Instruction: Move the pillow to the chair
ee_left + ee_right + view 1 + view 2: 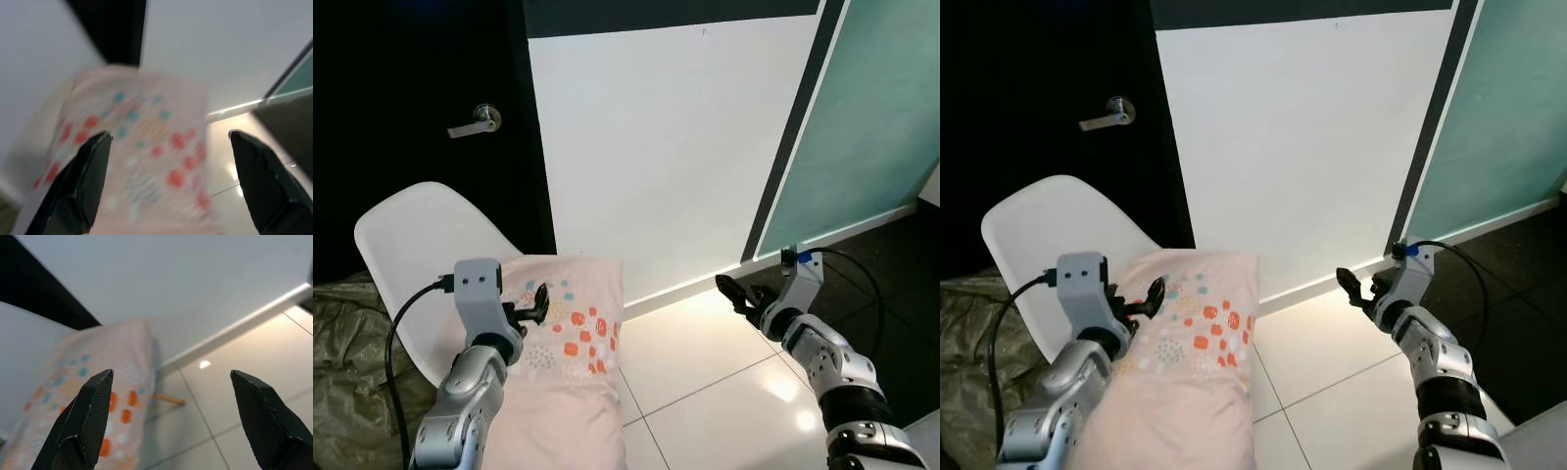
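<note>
Pillow [566, 362], pale pink with orange, red and teal spots, lies along the seat of the white chair [421, 240], its far end up against the white wall panel [666, 147] and its near end running out of the bottom of the head views; we record it as resting on the chair and not held by either arm. We find the left gripper [536, 302] just above the pillow's left upper part, its two black fingers spread wide apart in the left wrist view with the spotted fabric visible between them and nothing clasped. We find the right gripper [736, 292] well apart from the pillow, over the glossy white tiled floor [724, 392] near the skirting, fingers likewise spread wide with nothing between them; the right wrist view looks across the floor at the pillow's end and a wooden chair leg [168, 398] beneath it. We note a black door [421, 98] with a silver lever handle [475, 122] behind the chair, a teal panel [881, 117] to the right, and an olive cloth [347, 333] on the floor to the left of the chair
</note>
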Robot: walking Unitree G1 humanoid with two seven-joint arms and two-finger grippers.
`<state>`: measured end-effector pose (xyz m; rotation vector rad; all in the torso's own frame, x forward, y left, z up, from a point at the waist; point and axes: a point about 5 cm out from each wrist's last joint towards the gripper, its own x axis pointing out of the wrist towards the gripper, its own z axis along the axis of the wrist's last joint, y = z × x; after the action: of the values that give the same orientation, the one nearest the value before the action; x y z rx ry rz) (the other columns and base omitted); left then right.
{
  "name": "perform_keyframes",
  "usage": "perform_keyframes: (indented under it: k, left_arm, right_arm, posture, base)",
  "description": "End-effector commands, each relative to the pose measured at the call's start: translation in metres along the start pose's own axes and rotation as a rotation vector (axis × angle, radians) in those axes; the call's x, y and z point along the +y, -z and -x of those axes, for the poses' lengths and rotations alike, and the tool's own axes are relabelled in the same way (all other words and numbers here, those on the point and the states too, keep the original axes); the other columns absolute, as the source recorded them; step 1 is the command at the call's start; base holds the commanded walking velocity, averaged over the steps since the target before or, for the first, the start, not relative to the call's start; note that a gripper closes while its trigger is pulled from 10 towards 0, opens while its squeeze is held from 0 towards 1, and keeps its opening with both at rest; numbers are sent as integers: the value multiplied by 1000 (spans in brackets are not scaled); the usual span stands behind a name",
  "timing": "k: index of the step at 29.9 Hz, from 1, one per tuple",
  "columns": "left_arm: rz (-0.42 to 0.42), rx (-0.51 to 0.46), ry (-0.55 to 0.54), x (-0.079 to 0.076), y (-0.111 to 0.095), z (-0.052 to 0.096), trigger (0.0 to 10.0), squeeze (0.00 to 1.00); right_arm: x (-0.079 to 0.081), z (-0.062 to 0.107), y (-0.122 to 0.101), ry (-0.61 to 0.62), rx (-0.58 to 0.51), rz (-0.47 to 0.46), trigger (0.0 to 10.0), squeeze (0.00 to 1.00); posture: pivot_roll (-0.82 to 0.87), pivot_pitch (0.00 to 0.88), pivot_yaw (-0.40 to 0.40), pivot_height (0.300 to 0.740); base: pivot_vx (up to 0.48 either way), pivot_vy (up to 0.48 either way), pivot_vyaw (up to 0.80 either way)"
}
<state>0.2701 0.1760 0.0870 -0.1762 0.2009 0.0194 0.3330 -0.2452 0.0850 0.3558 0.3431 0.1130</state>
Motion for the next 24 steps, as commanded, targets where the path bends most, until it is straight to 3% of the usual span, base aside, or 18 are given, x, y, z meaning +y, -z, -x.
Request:
perform_keyframes:
  k: [1, 16, 24]
  left_arm:
    - [-21, 75, -46, 14, 22, 5, 10000, 0]
    - [9, 116, -61, 25, 49, 16, 10000, 0]
    - [16, 188, -95, 30, 80, 24, 10000, 0]
  right_arm:
    - [-12, 5, 8, 51, 14, 1, 10000, 0]
    - [-34, 18, 37, 127, 76, 3, 10000, 0]
    - [-38, 22, 53, 150, 111, 11, 10000, 0]
  posture:
    - [-121, 0, -36, 740]
    - [-115, 0, -46, 740]
    - [-126, 0, -43, 740]
  base:
    - [0, 0, 0]
    - [0, 0, 0]
    - [0, 0, 0]
